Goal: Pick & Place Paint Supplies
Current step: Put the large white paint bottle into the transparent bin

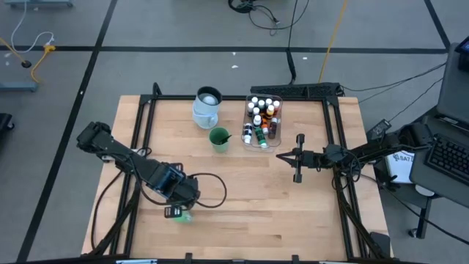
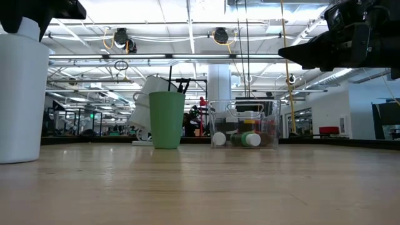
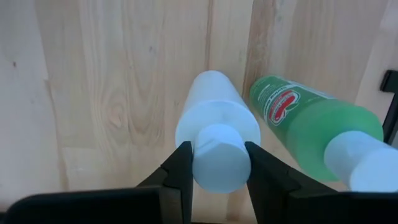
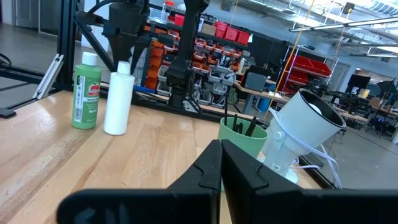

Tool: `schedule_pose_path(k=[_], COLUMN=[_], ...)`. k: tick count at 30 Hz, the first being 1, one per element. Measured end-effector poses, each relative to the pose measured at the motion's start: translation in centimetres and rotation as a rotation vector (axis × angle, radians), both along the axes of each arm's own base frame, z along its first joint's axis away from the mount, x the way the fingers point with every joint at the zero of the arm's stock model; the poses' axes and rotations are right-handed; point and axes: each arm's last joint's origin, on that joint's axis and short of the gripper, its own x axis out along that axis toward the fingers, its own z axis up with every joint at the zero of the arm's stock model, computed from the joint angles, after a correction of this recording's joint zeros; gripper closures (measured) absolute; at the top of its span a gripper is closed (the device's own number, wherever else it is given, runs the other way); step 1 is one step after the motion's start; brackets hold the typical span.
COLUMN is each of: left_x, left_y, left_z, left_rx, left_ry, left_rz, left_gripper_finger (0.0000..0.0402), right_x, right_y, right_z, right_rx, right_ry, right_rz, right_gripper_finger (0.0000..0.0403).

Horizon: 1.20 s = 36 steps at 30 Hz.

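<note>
A white bottle and a green bottle stand upright on their bases, side by side, near the table's front left. My left gripper points down over the white bottle and is shut on it; the green bottle is just beside it. At the back stands a clear tub holding several tiny paint bottles. A green cup next to it holds dark brushes. My right gripper hangs shut and empty over the table's right half. My left gripper pinches the white bottle's cap between its two fingers, one on each side of it. The fingers come from above, pointing down. The bottle stands upright with its base on the table.
A pale-blue jug stands at the back, left of the tub and behind the green cup. A black frame runs round the table's edges. Bare wood lies across the middle and front of the table.
</note>
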Motion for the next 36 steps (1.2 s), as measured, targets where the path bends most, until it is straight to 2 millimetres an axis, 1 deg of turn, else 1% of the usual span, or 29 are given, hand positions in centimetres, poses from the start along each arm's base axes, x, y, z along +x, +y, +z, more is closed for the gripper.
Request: schedule_pose_path(k=[5, 7, 11, 16, 20, 22, 27, 30, 33, 36], left_x=[-0.1, -0.2, -0.2, -0.8, -1.5, -1.9, -2.7, -3.4, -3.7, -3.7], left_y=[0.0, 0.1, 0.3, 1.1, 1.7, 2.1, 3.3, 3.9, 4.4, 5.1], left_z=[0.1, 0.4, 2.6, 5.5, 7.4, 8.0, 8.2, 8.3, 8.5, 8.2], left_rx=[-0.007, -0.01, -0.005, 0.027, 0.021, 0.017, 0.08, 0.116, 0.106, 0.11], left_ry=[0.011, 0.004, -0.081, -0.215, -0.293, -0.32, -0.32, -0.338, -0.395, -0.416], left_rz=[-0.065, -0.092, -0.15, -0.154, -0.158, -0.146, -0.117, -0.146, -0.153, -0.126], left_gripper_finger=[0.0299, 0.0299, 0.0299, 0.0299, 0.0299, 0.0299, 0.0299, 0.0299, 0.0299, 0.0299], right_x=[0.0, 0.0, 0.0, 0.0, 0.0, 0.0, 0.0, 0.0, 0.0, 0.0], right_y=[0.0, 0.0, 0.0, 0.0, 0.0, 0.0, 0.0, 0.0, 0.0, 0.0], right_z=[0.0, 0.0, 0.0, 0.0, 0.0, 0.0, 0.0, 0.0, 0.0, 0.0], right_rx=[0.001, 0.001, 0.001, 0.001, 0.001, 0.001, 0.001, 0.001, 0.001, -0.001], right_ry=[0.0, 0.0, 0.0, -0.001, -0.001, 0.0, -0.001, 0.0, -0.001, 0.0], right_rz=[0.0, 0.0, 0.0, 0.0, 0.0, 0.0, 0.0, 0.0, 0.0, 0.0], right_gripper_finger=[0.0401, 0.0401, 0.0401, 0.0401, 0.0401, 0.0401, 0.0401, 0.0401, 0.0401, 0.0401])
